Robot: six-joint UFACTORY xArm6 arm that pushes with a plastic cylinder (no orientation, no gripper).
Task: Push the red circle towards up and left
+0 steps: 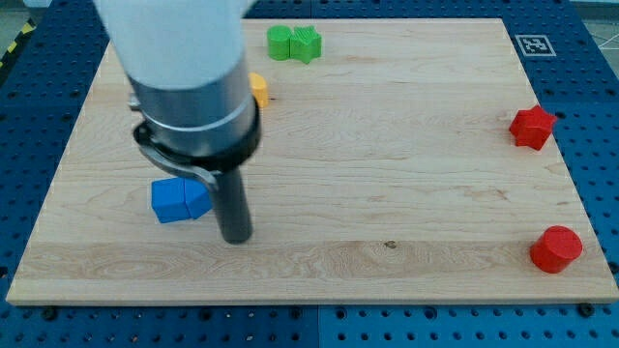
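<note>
The red circle (555, 249) lies near the bottom right corner of the wooden board (387, 145). My tip (236, 238) is far to its left, in the board's lower left part, just right of two touching blue blocks (180, 200). A red star-shaped block (532, 127) lies at the right edge, above the red circle.
Two touching green blocks (294, 43) lie at the top middle of the board. A yellow block (258, 90) shows partly behind the arm's body (184, 77), which hides the upper left part of the board. A marker tag (533, 44) sits off the top right corner.
</note>
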